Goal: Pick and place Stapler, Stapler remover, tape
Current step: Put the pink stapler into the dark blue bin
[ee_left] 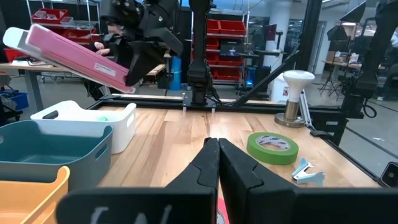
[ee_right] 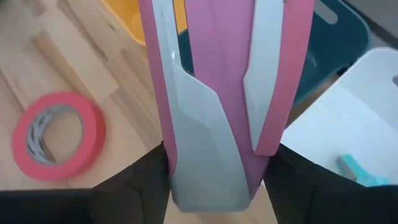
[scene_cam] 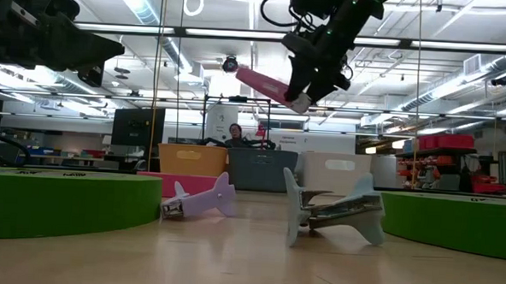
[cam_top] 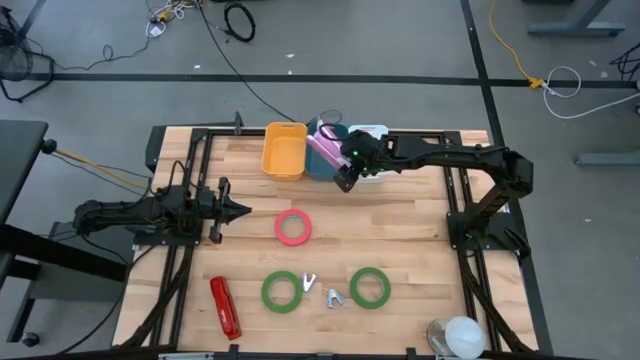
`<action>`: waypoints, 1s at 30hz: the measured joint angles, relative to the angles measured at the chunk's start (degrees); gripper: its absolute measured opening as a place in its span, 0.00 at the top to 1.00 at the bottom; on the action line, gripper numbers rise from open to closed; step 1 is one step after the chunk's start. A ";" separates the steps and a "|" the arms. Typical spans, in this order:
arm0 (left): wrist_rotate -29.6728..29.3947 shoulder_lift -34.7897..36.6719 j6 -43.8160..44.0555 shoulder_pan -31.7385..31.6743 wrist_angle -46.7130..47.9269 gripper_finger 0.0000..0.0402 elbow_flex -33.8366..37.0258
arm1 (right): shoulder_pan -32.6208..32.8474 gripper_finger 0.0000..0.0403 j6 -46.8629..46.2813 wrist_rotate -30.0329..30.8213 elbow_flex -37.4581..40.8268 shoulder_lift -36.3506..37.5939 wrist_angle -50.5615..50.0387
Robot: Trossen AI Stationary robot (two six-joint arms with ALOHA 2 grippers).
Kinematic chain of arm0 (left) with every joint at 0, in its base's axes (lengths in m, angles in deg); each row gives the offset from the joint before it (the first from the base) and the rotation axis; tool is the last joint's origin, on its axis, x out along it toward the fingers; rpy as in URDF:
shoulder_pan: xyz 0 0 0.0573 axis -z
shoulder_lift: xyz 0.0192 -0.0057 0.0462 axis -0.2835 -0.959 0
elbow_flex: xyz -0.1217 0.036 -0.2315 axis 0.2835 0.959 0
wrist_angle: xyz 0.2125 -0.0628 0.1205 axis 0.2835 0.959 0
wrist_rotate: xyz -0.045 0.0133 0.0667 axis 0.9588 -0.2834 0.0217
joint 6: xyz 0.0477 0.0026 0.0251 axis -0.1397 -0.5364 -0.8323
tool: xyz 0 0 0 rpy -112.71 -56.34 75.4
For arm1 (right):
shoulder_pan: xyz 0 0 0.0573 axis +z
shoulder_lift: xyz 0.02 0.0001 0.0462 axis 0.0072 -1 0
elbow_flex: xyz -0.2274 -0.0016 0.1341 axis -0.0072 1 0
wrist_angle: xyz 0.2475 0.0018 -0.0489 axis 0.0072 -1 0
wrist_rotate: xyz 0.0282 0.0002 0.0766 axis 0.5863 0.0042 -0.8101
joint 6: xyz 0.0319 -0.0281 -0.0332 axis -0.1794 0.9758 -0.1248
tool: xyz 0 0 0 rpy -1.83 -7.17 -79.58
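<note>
looking from the bottom of the high view upward, i see the red stapler (cam_top: 225, 307) at lower left, two green tape rolls (cam_top: 281, 291) (cam_top: 369, 287) with two staple removers (cam_top: 333, 297) between them, then the pinkish-red tape (cam_top: 293, 227) at centre. my left gripper (cam_top: 240, 210) waits left of it, jaws together. at top centre my right gripper (cam_top: 345, 178) has its jaws clamped on a pink stapler (cam_top: 323, 150), held above the teal bin (cam_top: 325, 168) between the yellow bin (cam_top: 284, 150) and white bin (cam_top: 378, 131).

Three flat tape rings: two green (cam_top: 281, 290) (cam_top: 369, 287), one pinkish-red (cam_top: 293, 227). Two staplers: pink (cam_top: 322, 148), red (cam_top: 225, 306). Two small staple removers (cam_top: 309, 283) (cam_top: 334, 297): lilac, grey-blue. Three plastic bins: yellow (cam_top: 284, 152), teal (ee_left: 43, 149), white (ee_left: 87, 121).
</note>
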 joint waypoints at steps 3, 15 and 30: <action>0.00 0.00 0.00 0.00 0.00 0.98 0.02 | -0.43 0.46 -2.85 -0.06 0.00 0.00 0.02; -0.01 -0.01 0.01 -0.02 -0.02 0.98 0.00 | -4.88 0.46 -2.29 -4.61 -0.02 -1.70 0.89; 0.00 0.00 0.02 -0.02 -0.02 0.98 0.00 | -6.97 0.46 22.18 -0.11 -0.02 -1.70 7.06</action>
